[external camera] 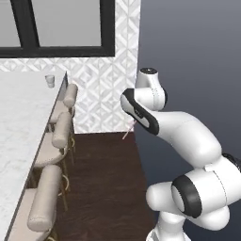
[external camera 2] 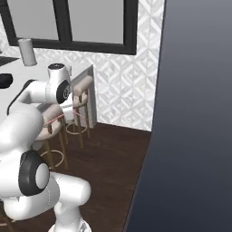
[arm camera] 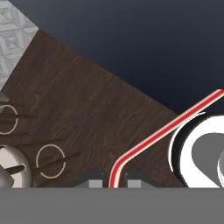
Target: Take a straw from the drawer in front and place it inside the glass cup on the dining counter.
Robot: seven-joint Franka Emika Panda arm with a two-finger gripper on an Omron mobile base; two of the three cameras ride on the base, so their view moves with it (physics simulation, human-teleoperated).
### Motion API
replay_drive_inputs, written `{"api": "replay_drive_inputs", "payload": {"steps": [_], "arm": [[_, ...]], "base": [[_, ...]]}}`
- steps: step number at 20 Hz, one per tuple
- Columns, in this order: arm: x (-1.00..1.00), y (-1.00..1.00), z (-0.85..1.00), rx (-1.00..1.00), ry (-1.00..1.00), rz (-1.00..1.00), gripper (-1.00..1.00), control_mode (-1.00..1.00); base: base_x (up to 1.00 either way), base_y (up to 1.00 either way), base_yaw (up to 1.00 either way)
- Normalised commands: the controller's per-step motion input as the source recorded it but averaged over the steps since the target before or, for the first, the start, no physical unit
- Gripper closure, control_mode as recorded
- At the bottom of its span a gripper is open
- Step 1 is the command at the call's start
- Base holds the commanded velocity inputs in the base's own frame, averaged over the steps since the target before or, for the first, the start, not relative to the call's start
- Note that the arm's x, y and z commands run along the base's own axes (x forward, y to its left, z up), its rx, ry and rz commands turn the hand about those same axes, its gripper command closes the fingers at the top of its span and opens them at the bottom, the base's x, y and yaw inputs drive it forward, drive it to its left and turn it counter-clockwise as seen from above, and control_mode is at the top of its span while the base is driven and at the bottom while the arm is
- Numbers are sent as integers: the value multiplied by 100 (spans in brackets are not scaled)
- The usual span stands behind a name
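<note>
Left base view: the gripper itself is hidden behind the arm's forearm, so finger state cannot be read here. One short pink tip of the straw (external camera: 127, 131) pokes out below the forearm, over the dark wood floor (external camera: 108, 188). One glass cup (external camera: 50, 81) stands at the far end of the dining counter (external camera: 23, 127), well apart from the arm and off to its left. Three beige stools (external camera: 60, 132) line the counter edge; the nearest is cut off at the bottom.

Right base view: the gripper is again masked by the wrist. A thin pink length of straw (external camera 2: 54, 118) crosses in front of the stools (external camera 2: 81, 93), two of which can be made out. One grey cylinder (external camera 2: 26, 51) and one dark object (external camera 2: 4, 80), cut off at the left edge, sit on the counter.

Hand view: the gripper (arm camera: 115, 183) has its fingertips pressed against the straw (arm camera: 166, 129), which rises between them, bends, and runs up-right out of frame. Stool rings (arm camera: 49, 161) lie lower left.
</note>
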Motion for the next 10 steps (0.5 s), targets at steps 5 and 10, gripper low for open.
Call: {"api": "replay_drive_inputs", "payload": {"steps": [5, 10], "arm": [[0, 0, 0, 0, 0, 0, 100, 100], [0, 0, 0, 0, 0, 0, 100, 100]], "base": [[100, -52, 43], [100, -59, 44]]}}
